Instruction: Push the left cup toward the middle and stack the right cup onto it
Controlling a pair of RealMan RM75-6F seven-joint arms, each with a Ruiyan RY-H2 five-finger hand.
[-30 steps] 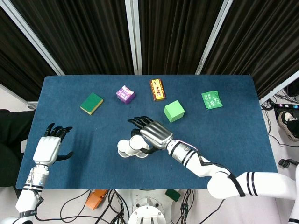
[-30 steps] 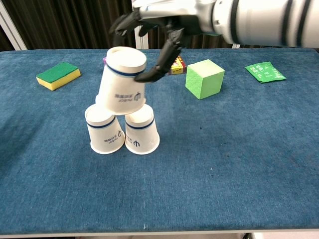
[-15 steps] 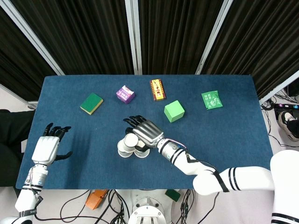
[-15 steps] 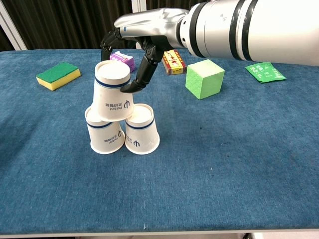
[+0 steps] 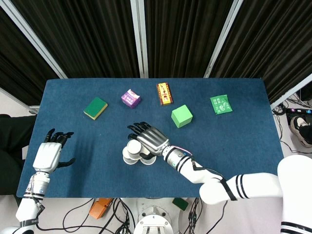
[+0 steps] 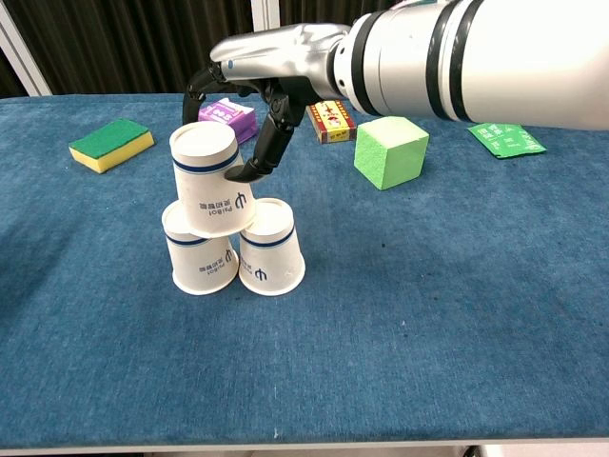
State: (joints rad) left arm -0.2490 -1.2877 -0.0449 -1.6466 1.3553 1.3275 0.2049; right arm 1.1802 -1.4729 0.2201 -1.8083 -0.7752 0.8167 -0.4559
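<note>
So the top cup (image 6: 212, 180) has come down since a second ago: back then it was leaning slightly right, now it sits nearly upright, upside down, long axis close to vertical with just a slight lean to the left. Closed base points up, open mouth down. It rests on the two lower cups, mostly over the left cup (image 6: 199, 253), with its rim also touching the right cup (image 6: 270, 247). Both of those stand upside down, touching side by side, near the table's (image 6: 457, 314) middle front.

The right hand (image 6: 269, 74) is on the top cup from about 1 o'clock, fingers (image 6: 264, 152) curled around it, one dark fingertip pressing its right side just under the blue band. From the head view the hand covers only the back right of the stack.

The left hand (image 5: 50, 155) sits way off at 9 o'clock by the table edge, fingers spread, holding nothing.

Behind the stack: sponge (image 6: 111, 144) at 10, purple box (image 6: 226, 115) at 12, green cube (image 6: 390, 151) at 2.
</note>
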